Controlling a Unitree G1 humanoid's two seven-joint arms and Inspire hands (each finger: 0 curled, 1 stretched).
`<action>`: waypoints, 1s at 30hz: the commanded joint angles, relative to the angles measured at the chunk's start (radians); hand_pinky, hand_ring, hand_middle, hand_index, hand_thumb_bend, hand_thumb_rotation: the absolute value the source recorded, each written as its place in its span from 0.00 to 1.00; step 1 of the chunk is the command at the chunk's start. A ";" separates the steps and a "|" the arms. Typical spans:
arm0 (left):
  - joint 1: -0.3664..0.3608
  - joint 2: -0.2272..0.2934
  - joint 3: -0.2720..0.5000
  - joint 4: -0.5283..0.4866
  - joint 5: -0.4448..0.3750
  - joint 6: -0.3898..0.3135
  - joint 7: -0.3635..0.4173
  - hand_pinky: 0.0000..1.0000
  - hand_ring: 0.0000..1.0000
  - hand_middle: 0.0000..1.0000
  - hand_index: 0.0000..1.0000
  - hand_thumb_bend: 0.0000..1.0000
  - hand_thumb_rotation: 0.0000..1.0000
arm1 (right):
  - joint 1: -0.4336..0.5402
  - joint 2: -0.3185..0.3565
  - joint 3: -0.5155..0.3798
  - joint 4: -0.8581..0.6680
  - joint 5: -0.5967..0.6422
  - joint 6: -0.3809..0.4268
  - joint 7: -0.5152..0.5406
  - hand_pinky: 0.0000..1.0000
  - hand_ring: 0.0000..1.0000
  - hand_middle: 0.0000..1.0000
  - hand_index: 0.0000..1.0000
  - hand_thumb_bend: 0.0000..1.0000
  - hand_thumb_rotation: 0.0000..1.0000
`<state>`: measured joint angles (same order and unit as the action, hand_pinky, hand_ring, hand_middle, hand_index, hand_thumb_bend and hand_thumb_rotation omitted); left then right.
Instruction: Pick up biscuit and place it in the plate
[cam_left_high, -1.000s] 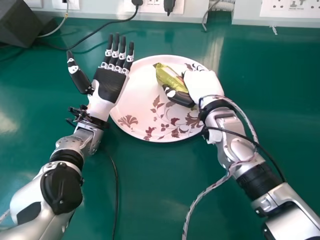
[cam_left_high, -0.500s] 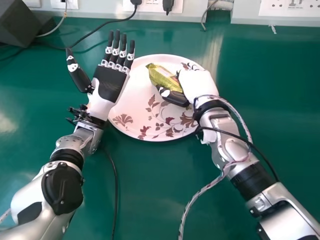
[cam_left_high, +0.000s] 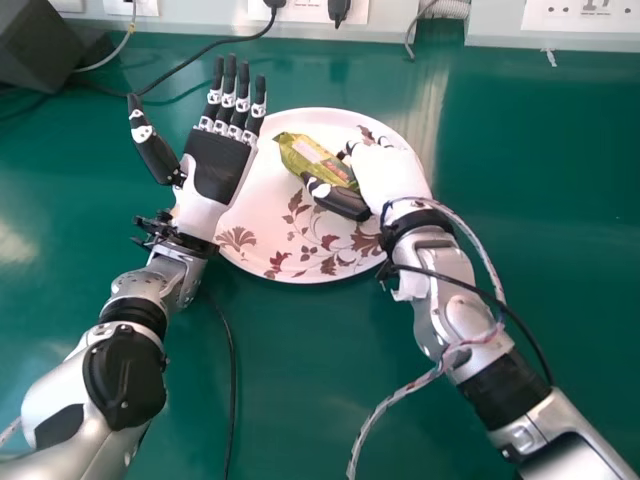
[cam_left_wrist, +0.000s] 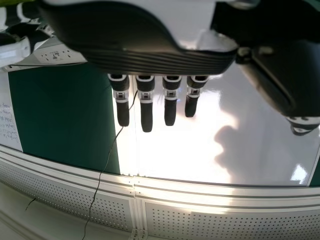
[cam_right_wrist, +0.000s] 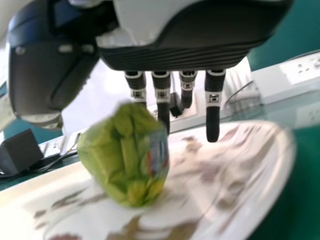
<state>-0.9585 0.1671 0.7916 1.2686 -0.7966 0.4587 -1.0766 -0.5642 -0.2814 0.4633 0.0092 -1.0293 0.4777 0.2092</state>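
While the robot's right hand (cam_left_high: 385, 175) is over the right side of the plate (cam_left_high: 265, 205), the biscuit (cam_left_high: 318, 162), in its shiny green wrapper, is right by the thumb (cam_left_high: 338, 199). Looking from the head, it's a slanted packet, one end pointing off to the far left and the other tucked in close to the hand. So the thumb is along its near side, and the bits of fingers you can make out are around the far side of the end by the hand.

Going by the right wrist view, those fingers are pretty much straight, not curled around the wrapper, so yeah, that hand's open. From there the packet is on the palm side, in front of a couple of the fingertips, with the thumb off to one side and a bit of space between them. Can't tell if any fingertip is actually touching it though, or if the packet's resting on the plate or just above it.

As for the left hand (cam_left_high: 215, 170), it's held upright by the plate's left edge, fingers straight and spread a little, well apart from the biscuit. The plate is white with brownish leaves and flowers, and it's on a green counter (cam_left_high: 300, 380). There's a black box (cam_left_high: 38, 45) at the far left too.
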 joint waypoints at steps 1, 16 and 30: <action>0.036 0.000 -0.011 0.010 0.014 -0.015 0.001 0.91 0.91 0.96 0.96 0.96 0.49 | 0.025 -0.021 -0.014 -0.115 -0.048 0.048 0.083 0.60 0.73 0.80 0.79 0.81 0.66; 0.031 -0.002 -0.017 0.011 0.015 -0.036 0.016 0.93 0.96 1.00 1.00 1.00 0.70 | 0.098 -0.051 -0.084 -0.382 -0.247 0.119 0.349 0.59 0.72 0.79 0.78 0.81 0.70; 0.034 -0.003 -0.019 0.011 0.015 -0.039 0.028 0.96 0.96 1.00 1.00 1.00 0.75 | 0.117 0.003 -0.152 -0.500 -0.378 0.080 0.440 0.60 0.73 0.81 0.79 0.83 0.72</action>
<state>-0.9608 0.1672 0.7822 1.2683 -0.7956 0.4245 -1.0540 -0.4569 -0.2890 0.3230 -0.4672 -1.3904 0.5695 0.6401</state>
